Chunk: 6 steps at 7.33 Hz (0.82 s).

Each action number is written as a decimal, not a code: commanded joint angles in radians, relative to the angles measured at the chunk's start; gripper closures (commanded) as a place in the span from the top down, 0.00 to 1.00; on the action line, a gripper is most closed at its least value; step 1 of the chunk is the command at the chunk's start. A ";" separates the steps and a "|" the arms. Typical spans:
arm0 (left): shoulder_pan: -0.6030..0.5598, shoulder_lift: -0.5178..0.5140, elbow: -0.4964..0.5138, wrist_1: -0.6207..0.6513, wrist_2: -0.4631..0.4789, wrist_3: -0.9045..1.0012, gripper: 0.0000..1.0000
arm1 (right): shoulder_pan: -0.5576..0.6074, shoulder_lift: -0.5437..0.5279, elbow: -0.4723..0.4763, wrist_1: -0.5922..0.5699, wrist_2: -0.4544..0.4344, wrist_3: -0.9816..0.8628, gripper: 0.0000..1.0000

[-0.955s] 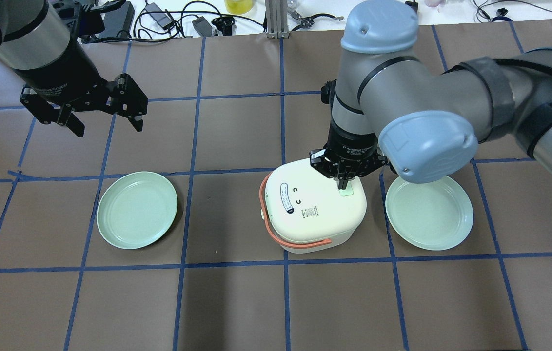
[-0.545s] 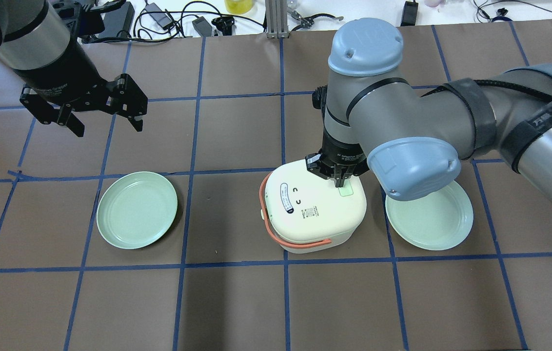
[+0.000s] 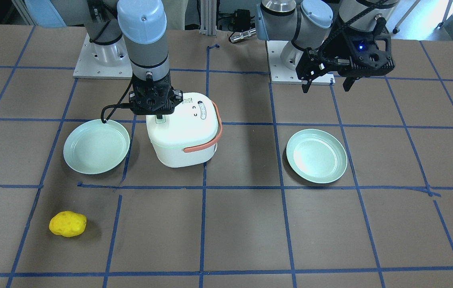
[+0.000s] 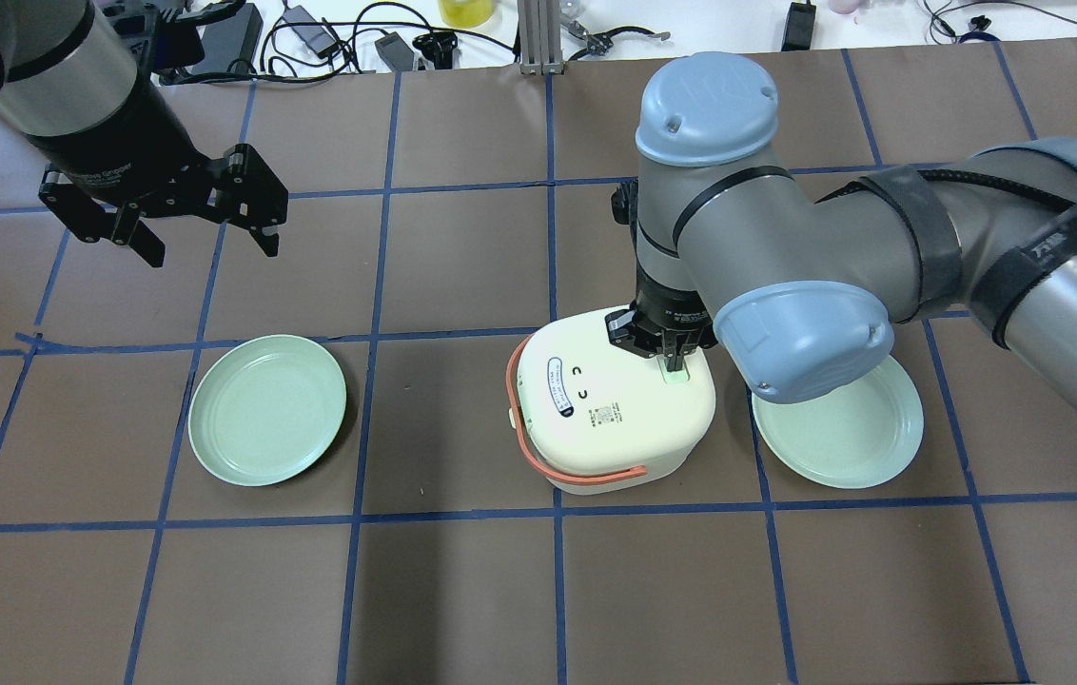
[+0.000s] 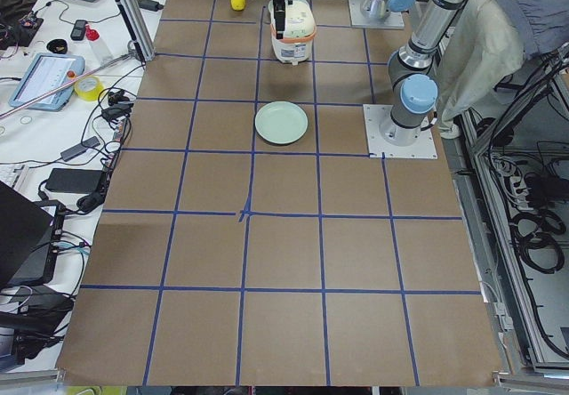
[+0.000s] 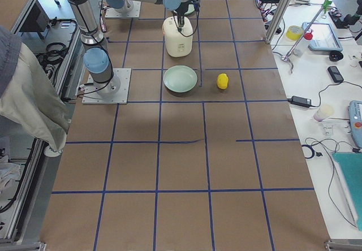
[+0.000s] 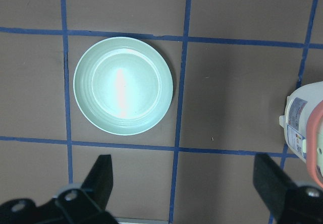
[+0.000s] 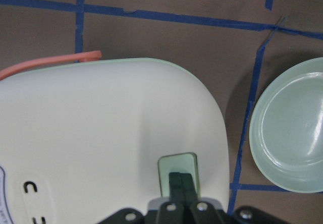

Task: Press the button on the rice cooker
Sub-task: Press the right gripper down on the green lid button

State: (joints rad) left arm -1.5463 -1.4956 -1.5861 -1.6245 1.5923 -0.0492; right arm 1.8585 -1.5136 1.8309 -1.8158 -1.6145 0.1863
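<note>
A white rice cooker [image 4: 610,414] with an orange handle stands mid-table; it also shows in the front view [image 3: 182,134]. Its pale green button [image 8: 176,169] sits on the lid near the right edge, also in the overhead view [image 4: 680,373]. My right gripper [image 4: 671,362] is shut, fingers together, its tips pointing down onto the button; the right wrist view [image 8: 181,179] shows the tips on the button's surface. My left gripper [image 4: 207,245] is open and empty, high above the table at the far left, away from the cooker.
A green plate [image 4: 267,409] lies left of the cooker and another green plate [image 4: 838,428] right of it, partly under my right arm. A yellow sponge-like object [image 3: 67,224] lies near the operators' edge. Cables and gear [image 4: 329,38] line the far edge.
My right arm has swung its elbow leftward and the shut gripper has lowered slightly onto the button. The left arm has not moved.
</note>
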 commanded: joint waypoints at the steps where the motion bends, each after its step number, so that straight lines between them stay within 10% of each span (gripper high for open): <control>1: 0.000 0.000 0.000 0.000 0.000 0.000 1.00 | -0.001 0.003 -0.002 -0.002 -0.001 -0.004 0.00; 3: 0.000 0.000 0.000 0.000 0.000 0.000 1.00 | 0.001 0.003 -0.002 0.000 0.002 0.002 0.00; 4: 0.000 0.000 0.000 0.000 0.000 0.000 1.00 | -0.001 -0.005 -0.019 0.003 -0.004 0.005 0.83; 6: 0.000 0.000 0.000 0.000 0.000 0.000 1.00 | -0.019 -0.007 -0.114 0.057 -0.034 0.007 1.00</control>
State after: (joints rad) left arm -1.5463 -1.4956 -1.5861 -1.6245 1.5923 -0.0491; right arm 1.8517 -1.5192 1.7820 -1.7978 -1.6259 0.1927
